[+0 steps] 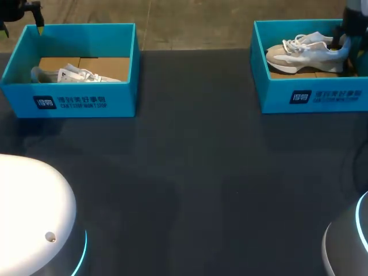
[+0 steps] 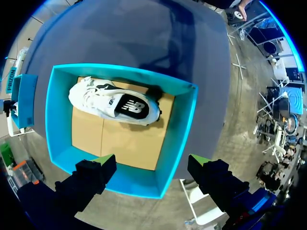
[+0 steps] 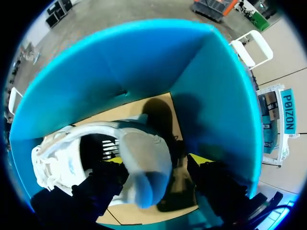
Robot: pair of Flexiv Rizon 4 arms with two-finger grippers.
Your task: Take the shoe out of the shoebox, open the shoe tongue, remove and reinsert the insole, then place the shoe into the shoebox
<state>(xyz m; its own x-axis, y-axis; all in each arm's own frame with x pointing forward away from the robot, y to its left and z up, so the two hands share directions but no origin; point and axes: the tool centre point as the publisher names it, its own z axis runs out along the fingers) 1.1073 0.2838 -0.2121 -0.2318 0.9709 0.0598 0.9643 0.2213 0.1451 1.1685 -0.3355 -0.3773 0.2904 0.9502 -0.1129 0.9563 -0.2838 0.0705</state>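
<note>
A white shoe is being kept inside the right box, at the upper right of the head view, with its toe pointing toward the frame's left. The right gripper is being held wide open around the shoe's heel, and a dark gap is showing on one side, so nothing is being gripped. The left gripper is being held open above the left box, at the upper left, where a second shoe is standing on its sole.
</note>
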